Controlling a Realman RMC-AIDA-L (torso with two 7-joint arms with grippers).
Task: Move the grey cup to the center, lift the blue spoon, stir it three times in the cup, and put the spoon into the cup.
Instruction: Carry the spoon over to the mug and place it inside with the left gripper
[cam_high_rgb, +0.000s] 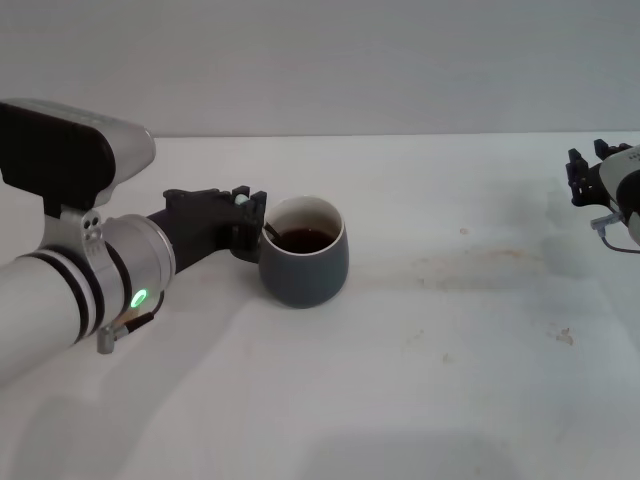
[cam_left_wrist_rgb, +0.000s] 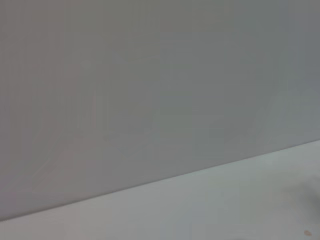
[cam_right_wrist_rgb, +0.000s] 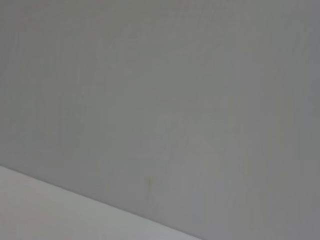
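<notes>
The grey cup stands on the white table a little left of the middle, with dark brown liquid inside its white interior. My left gripper reaches in from the left and presses against the cup's left side, with the spoon's handle between its black fingers; it is shut on the spoon. The blue spoon leans into the cup. My right gripper hangs at the far right edge, far from the cup, open and holding nothing. Both wrist views show only the wall and a strip of table.
The white table stretches bare to the right and front of the cup, with faint stains near its middle. A grey wall rises behind the table's far edge. My left arm's bulky forearm fills the lower left.
</notes>
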